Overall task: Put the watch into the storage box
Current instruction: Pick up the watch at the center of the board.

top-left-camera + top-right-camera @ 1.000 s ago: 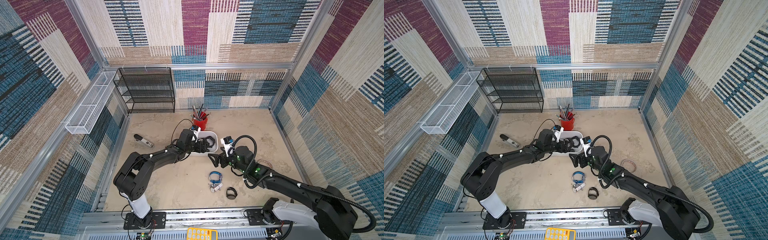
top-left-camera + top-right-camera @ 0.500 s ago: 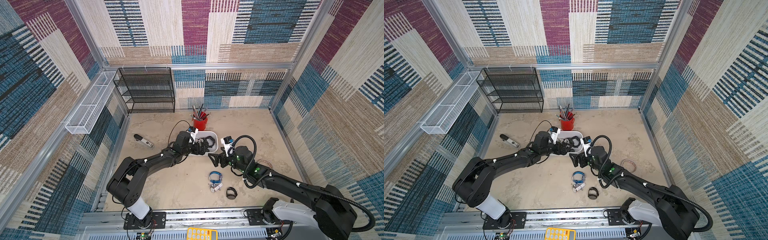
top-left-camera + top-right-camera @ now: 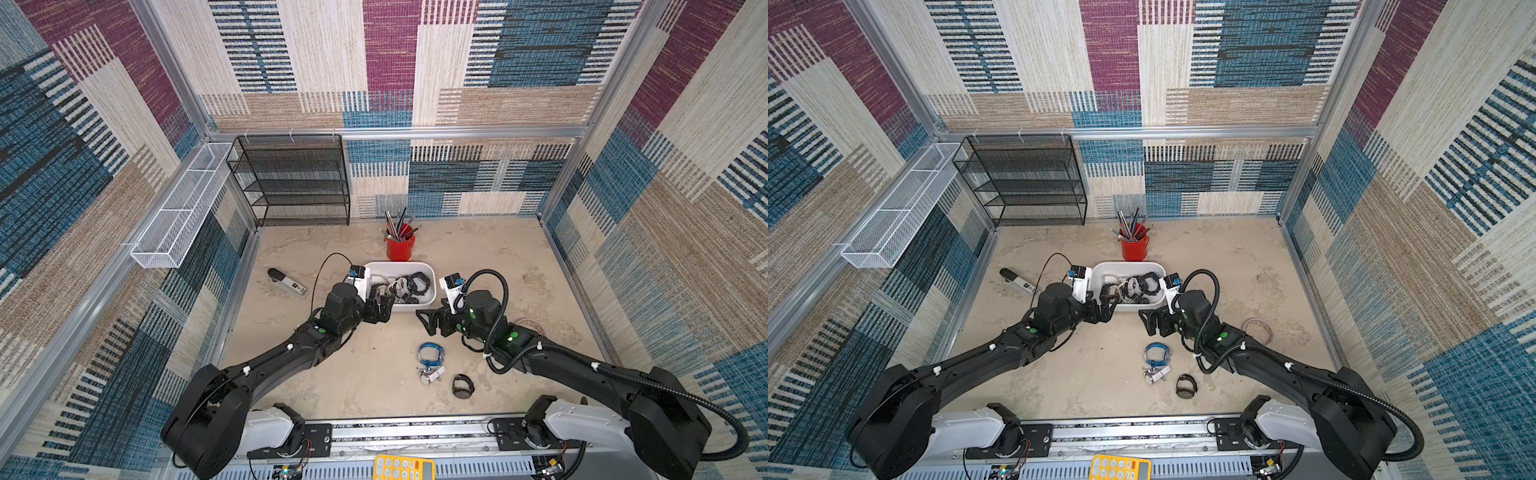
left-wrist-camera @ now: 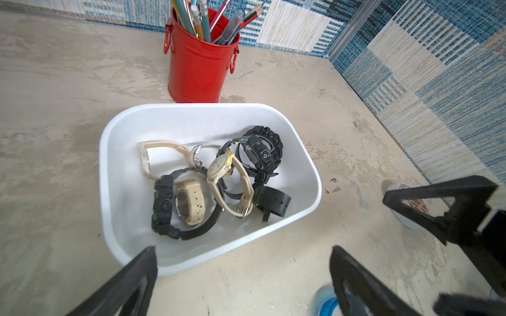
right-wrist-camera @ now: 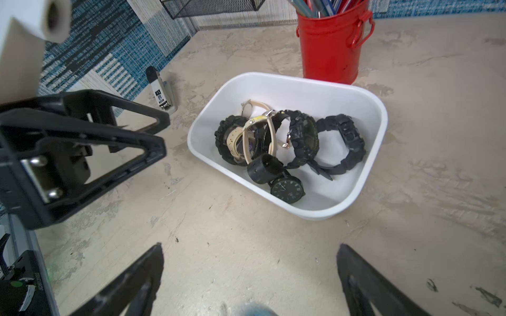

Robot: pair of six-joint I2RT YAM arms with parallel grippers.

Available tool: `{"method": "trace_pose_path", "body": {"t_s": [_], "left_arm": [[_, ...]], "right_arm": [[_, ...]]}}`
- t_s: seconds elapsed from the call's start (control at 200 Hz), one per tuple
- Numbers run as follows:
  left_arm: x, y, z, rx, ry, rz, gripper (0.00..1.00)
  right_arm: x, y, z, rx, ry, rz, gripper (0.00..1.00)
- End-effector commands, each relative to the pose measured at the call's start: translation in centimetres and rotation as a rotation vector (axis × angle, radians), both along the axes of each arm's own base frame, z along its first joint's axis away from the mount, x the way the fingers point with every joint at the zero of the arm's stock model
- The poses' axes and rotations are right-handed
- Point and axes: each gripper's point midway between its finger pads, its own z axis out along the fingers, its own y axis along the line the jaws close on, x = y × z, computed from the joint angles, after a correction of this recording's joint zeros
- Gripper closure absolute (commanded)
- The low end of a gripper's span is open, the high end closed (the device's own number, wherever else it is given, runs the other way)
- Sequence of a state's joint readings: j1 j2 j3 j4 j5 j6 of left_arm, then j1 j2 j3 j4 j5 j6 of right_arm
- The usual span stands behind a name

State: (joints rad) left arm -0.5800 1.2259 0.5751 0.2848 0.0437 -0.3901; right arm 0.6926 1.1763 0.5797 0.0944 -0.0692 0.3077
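Hovering between picks: left gripper (image 3: pixel 384 309) and right gripper (image 3: pixel 428 323) both spread, empty, near box (image 3: pixel 399 266). Several watches (image 4: pixel 219 175) inside; blue watch (image 3: pixel 430 353), silver watch (image 3: pixel 430 374), black watch (image 3: pixel 462 386) on worktop (image 3: pixel 365 374). Next, likely: descend over blue watch, straddle strap, close.

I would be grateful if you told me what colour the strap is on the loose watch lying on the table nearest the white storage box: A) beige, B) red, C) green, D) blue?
D: in both top views the blue watch lies on the table closest to the storage box, while the silvery watch and the black watch lie farther from it.
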Motion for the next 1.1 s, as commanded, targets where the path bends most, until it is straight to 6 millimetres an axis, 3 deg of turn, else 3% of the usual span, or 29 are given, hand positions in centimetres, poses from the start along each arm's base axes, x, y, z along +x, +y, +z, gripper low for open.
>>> {"method": "trace_pose_path", "body": {"t_s": [0.0,0.105,0.335,0.646,1.091], "left_arm": [[-0.8,1.7,0.2,-0.004,-0.035,0.053,0.01],[-2.2,2.8,-0.6,0.007,-0.023,0.064,0.01],[-4.0,4.9,-1.9,0.020,-0.010,0.110,0.01],[-3.9,5.3,-1.9,0.030,-0.027,0.129,0.01],[-4.1,5.4,-2.3,0.032,-0.026,0.127,0.01]], "right_arm": [[-0.3,-0.1,-1.2,-0.007,0.084,-0.024,0.04],[-0.5,-0.1,-3.0,-0.033,0.173,-0.054,0.08],[-2.1,2.1,-5.6,-0.132,0.268,-0.028,0.18],[-4.3,2.6,-8.6,-0.246,0.380,-0.045,0.44],[-6.2,2.4,-10.6,-0.316,0.437,-0.045,0.48]]}}
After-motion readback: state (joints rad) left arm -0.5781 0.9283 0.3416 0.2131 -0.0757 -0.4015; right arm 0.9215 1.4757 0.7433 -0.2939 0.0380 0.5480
